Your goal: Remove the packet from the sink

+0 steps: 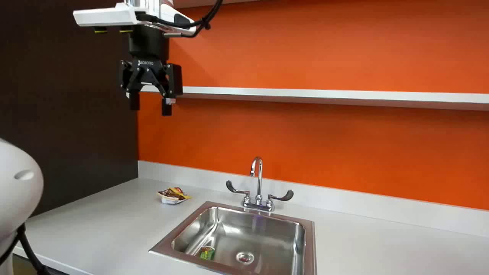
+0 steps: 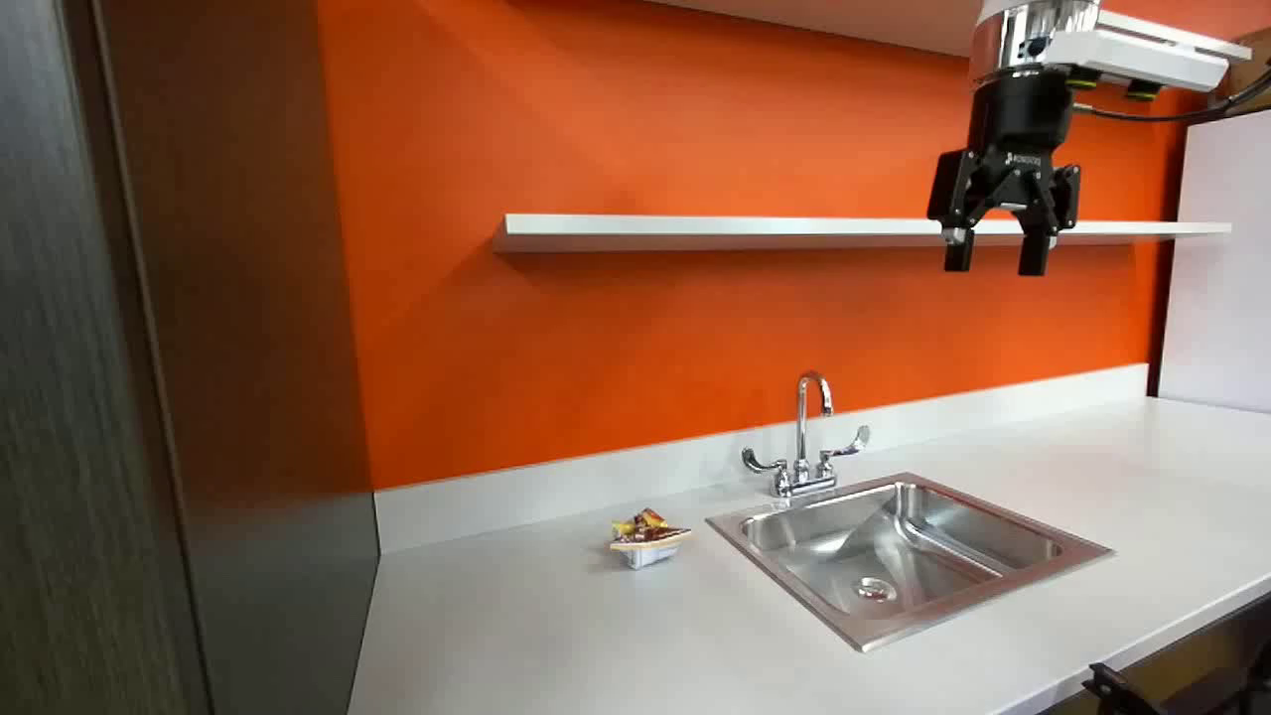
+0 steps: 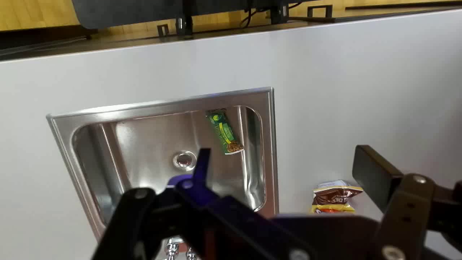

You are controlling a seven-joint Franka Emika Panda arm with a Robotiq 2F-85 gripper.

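The packet [image 1: 207, 253] is green with a yellow stripe. It lies flat on the floor of the steel sink [image 1: 310, 248], near one side wall. The wrist view shows the packet [image 3: 224, 131] more fully, a little apart from the round drain. In an exterior view the sink's rim [image 2: 862, 636] shows, but the packet is hidden. My gripper [image 1: 150, 106] hangs high above the counter, pointing down, to the side of the sink. It also shows in an exterior view [image 2: 995, 258] and in the wrist view [image 3: 285, 162]. Its fingers are wide open with nothing between them.
A chrome two-handled faucet [image 1: 259, 183] stands behind the sink. A small white tray with brown and yellow snack wrappers [image 2: 647, 541] sits on the counter beside it, and the wrappers [image 3: 334, 198] show between my fingers far below. A white shelf [image 1: 336, 93] runs along the orange wall.
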